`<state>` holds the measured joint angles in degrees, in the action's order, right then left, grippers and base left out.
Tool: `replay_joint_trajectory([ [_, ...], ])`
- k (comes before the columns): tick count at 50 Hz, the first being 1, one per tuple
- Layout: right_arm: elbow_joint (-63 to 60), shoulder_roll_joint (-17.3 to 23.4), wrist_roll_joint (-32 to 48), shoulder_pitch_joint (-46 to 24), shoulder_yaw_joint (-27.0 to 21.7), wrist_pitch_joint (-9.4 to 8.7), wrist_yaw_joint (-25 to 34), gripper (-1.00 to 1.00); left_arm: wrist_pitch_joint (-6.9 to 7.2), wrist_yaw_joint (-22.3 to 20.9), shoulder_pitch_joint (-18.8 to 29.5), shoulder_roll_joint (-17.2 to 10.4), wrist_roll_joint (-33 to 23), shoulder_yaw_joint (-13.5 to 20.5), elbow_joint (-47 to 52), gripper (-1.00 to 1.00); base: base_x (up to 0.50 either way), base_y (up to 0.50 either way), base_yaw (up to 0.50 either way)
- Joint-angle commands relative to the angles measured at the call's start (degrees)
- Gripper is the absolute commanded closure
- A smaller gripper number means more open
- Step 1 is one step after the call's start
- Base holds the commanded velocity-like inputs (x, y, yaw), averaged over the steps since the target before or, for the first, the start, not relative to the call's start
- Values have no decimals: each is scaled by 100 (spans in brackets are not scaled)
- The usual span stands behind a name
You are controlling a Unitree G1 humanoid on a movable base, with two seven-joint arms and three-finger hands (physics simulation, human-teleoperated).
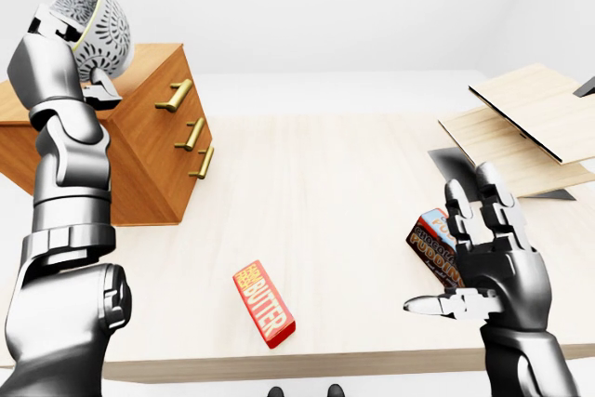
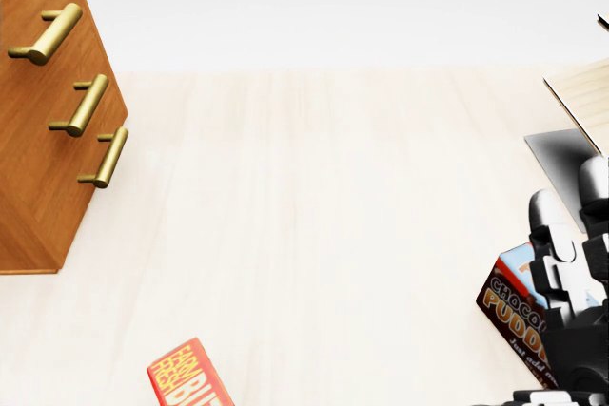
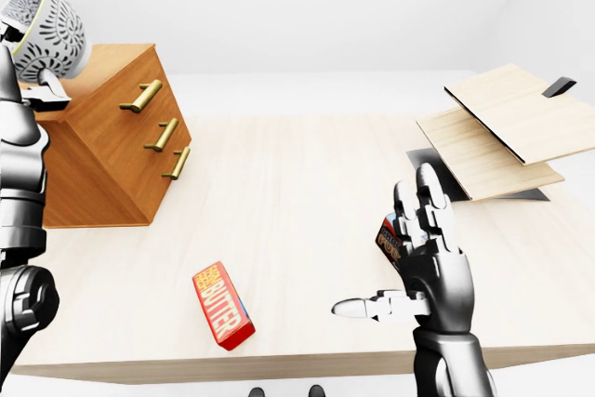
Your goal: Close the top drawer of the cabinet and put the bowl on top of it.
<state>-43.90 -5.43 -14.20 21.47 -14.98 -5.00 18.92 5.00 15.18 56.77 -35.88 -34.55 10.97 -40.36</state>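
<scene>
A wooden cabinet (image 1: 153, 141) with three brass handles stands at the left of the table; all its drawers look flush, including the top drawer (image 1: 174, 95). My left hand (image 1: 79, 53) is raised above the cabinet's top, shut on a white patterned bowl (image 1: 98, 25) that is tilted on its side and held in the air. My right hand (image 1: 469, 258) hovers open at the lower right, fingers spread, with nothing in it.
A red butter box (image 1: 264, 303) lies near the table's bottom edge. A chocolate pudding box (image 1: 434, 246) sits just behind my right hand. Light wooden boards (image 1: 530, 127) lie stacked at the right. The table's edge (image 1: 325, 364) runs along the bottom.
</scene>
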Motion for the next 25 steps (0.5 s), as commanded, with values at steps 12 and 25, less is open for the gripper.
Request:
replay_joint_trajectory([
  [12,58,23,50,1,75,0,-32,-100,0,670,790,-285,-13,-198,-1952,100,0,0,0],
  [25,11,17,27,51,65,0,1,-100,0,864,846,-191,-20,-294,-2332,100,0,0,0],
])
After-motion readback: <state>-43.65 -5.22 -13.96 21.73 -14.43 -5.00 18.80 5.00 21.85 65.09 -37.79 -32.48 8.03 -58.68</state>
